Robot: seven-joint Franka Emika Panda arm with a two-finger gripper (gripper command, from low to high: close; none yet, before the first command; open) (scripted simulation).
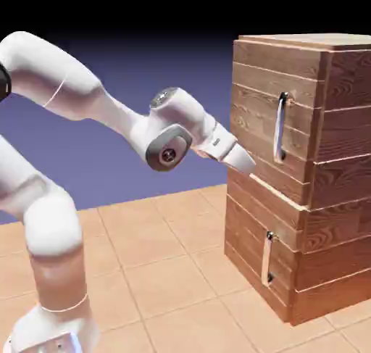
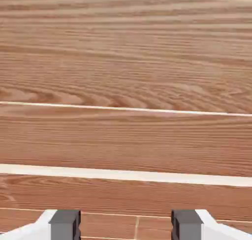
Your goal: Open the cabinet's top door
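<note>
Gripper [image 2: 126, 225] open wide, nothing between fingertips, top door [image 1: 275, 112] handle outside hand view, robot base [image 1: 54, 333] cropped at exterior view's bottom.

The exterior view looks slightly down from beside the white, jointed robot arm [image 1: 170, 138], taking in the tall brown wood-plank cabinet [image 1: 290, 177] from further back. The hand view looks from close range at horizontal wood-grain planks [image 2: 126, 61]; both views share the cabinet's planked front.
</note>
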